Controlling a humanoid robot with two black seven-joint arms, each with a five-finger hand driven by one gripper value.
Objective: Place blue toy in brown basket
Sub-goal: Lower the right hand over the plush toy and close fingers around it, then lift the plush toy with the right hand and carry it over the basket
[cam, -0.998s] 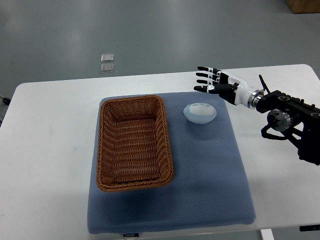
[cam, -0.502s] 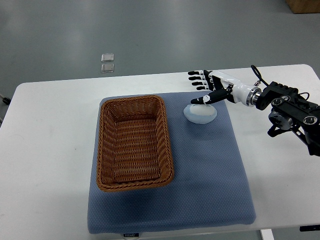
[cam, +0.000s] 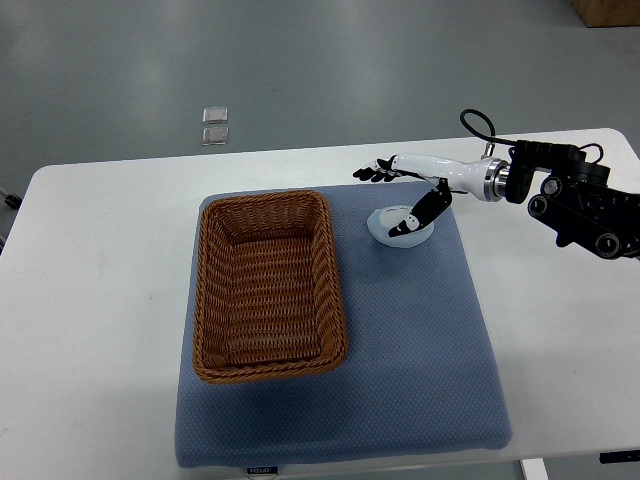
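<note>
Brown basket (cam: 268,288) sits left of centre on the blue mat (cam: 420,350), empty, long axis running up-down in the frame. Just right of its upper right corner, upper centre of the frame, the blue toy (cam: 399,225) lies on the mat, pale, rounded, apart from the basket rim. Right hand (cam: 405,190) comes in from the right edge, spread wide and holding nothing: fingers (cam: 375,172) reach out past the toy's upper side, thumb (cam: 422,213) hangs down over the toy's top right, can't tell if it touches. Step in hand looks like grasp setup. To do it well: get the palm lower and centred over the toy so fingers wrap the far side and thumb the near side, then close evenly; the dome shape will likely squirt out of a shallow pinch. Lift clear of the rim before moving left, release over the basket's middle. Left arm is not in frame.
</note>
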